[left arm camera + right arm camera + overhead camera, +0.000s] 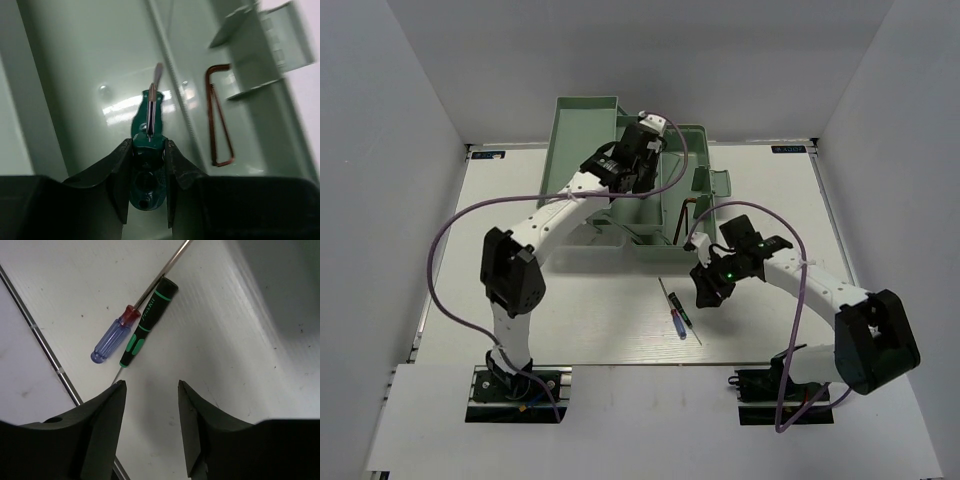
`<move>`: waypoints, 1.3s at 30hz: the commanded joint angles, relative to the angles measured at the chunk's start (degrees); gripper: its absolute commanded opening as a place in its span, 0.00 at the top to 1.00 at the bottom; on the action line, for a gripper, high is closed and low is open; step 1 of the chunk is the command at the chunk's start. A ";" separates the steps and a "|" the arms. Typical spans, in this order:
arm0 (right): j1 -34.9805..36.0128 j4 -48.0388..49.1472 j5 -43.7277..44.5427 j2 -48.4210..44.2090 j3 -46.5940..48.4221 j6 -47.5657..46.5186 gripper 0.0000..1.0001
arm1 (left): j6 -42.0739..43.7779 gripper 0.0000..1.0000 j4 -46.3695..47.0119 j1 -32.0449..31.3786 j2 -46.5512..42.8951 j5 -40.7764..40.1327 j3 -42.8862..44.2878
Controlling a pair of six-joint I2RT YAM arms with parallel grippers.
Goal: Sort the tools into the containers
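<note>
My left gripper [148, 145] is shut on a stubby green-handled screwdriver [141, 125], its tip pointing away, inside a pale green toolbox compartment [75, 75]. Whether the tool touches the floor I cannot tell. From above, the left gripper [632, 178] is down in the toolbox [582, 130]. Thin L-shaped hex keys [218, 125] lie in the neighbouring compartment. My right gripper [151, 385] stands open and holds nothing, low over the white table. Just beyond it lie a blue-handled precision screwdriver [112, 340] and a black-and-green one [147, 322], side by side. Overhead, the right gripper [705, 288] is right of both screwdrivers [676, 312].
The toolbox's pale green flap [717, 184] stands open on its right side. A thin metal strip [45, 347] marks the table's front edge beside the two screwdrivers. White walls close in the table on three sides. A purple cable [450, 240] loops off the left arm.
</note>
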 commanded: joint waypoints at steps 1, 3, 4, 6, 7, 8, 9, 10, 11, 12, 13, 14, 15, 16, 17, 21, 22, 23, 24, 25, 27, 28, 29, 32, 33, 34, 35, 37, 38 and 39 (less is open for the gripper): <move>0.05 -1.83 0.65 1.83 3.60 1.38 0.47 | 1.36 0.75 -3.46 0.95 1.15 -2.43 4.31; 0.05 -1.75 0.82 2.54 3.61 1.47 0.47 | 1.36 0.58 -2.76 1.56 1.16 -1.81 4.32; 0.22 -1.57 0.65 2.54 3.61 1.55 0.48 | 1.36 0.47 -2.75 1.56 1.16 -1.81 4.93; 0.57 -1.75 -0.31 3.50 3.52 1.47 0.49 | 1.98 0.41 -2.75 1.56 1.16 -1.11 5.98; 1.01 -1.66 -0.58 3.68 3.09 1.55 0.49 | 1.98 0.40 -3.62 1.56 1.16 -0.58 7.47; 0.32 -1.66 -0.93 3.94 3.00 1.82 0.51 | 3.28 0.38 -3.63 1.56 0.46 -0.58 8.00; 1.62 -0.79 -0.67 4.29 2.65 2.08 0.51 | 3.82 0.36 -3.63 0.95 -0.07 0.03 8.53; 2.67 0.00 -0.67 4.82 2.47 2.87 0.51 | 4.35 0.34 -3.63 0.43 -1.64 0.82 9.06; 3.21 0.45 -0.32 5.08 2.29 3.31 0.52 | 5.39 0.33 -3.63 0.42 -2.87 1.70 9.06; 3.65 1.49 0.20 5.26 2.12 3.66 0.52 | 5.41 0.33 -3.63 -0.19 -4.45 5.54 7.06; 4.00 2.11 0.73 5.87 2.03 4.97 0.52 | 5.41 0.31 -2.67 -0.20 -6.47 6.71 4.69; 5.66 2.99 1.35 6.23 2.12 5.33 0.52 | 6.10 0.31 -1.01 -0.98 -12.58 8.20 1.36; 6.20 3.78 1.96 7.01 2.46 6.64 0.52 | 6.11 0.31 3.09 -1.60 -16.29 11.17 -6.76; 7.24 3.96 3.45 8.07 2.64 7.52 0.52 | 6.11 0.30 4.53 -1.60 -19.90 11.72 -10.76; 8.47 3.97 4.07 8.86 2.90 8.23 0.52 | 5.41 0.30 5.33 -2.12 -23.33 12.25 -14.37; 11.91 7.12 11.88 11.23 3.69 10.51 0.52 | -0.37 0.29 2.70 -2.74 -38.35 12.78 -30.44; 12.09 7.39 13.38 11.76 3.87 10.87 0.52 | -1.53 0.29 2.17 -3.27 -40.48 12.78 -32.66; 12.18 7.39 13.83 13.25 4.48 11.48 0.52 | -2.67 0.29 2.17 -3.27 -42.50 12.78 -34.77; 12.44 7.22 14.09 13.78 5.10 11.66 0.52 | -4.51 0.28 2.17 -3.27 -44.17 12.09 -38.01; 12.61 7.04 14.10 14.48 5.71 11.92 0.52 | -5.31 0.28 1.04 -3.27 -45.58 11.56 -39.00; 13.40 7.13 14.97 15.28 5.98 12.10 0.52 | -5.93 0.25 0.50 -3.79 -48.05 10.94 -41.11; 13.49 7.48 15.58 15.81 6.16 12.36 0.52 | -7.41 0.25 -0.28 -3.80 -48.58 10.94 -41.73; 14.02 7.57 17.33 16.42 6.33 12.45 0.52 | -7.95 0.25 -0.29 -3.80 -48.59 10.94 -43.13; 14.72 8.36 19.97 18.87 6.60 12.98 0.52 | -10.49 0.23 -1.34 -4.94 -48.59 12.25 -46.29; 15.25 8.53 19.99 19.15 6.86 13.07 0.52 | -11.20 0.21 -1.35 -4.94 -48.59 12.25 -47.00; 15.69 8.97 20.77 19.41 6.95 13.16 0.52 | -12.68 0.18 -1.35 -5.46 -48.59 12.25 -47.88; 15.61 9.24 21.47 19.85 7.12 13.42 0.52 | -13.48 0.18 -1.35 -5.47 -48.06 12.78 -49.80; 16.92 9.68 22.44 20.55 7.04 13.68 0.54 | -15.41 0.17 -1.35 -6.17 -48.06 12.78 -51.92; 17.36 9.94 23.75 20.56 6.86 13.86 0.54 | -16.21 0.17 -1.35 -6.69 -48.06 12.78 -52.63; 17.88 10.03 24.20 20.56 6.51 13.86 0.55 | -17.00 0.17 -0.82 -6.70 -48.58 12.26 -53.42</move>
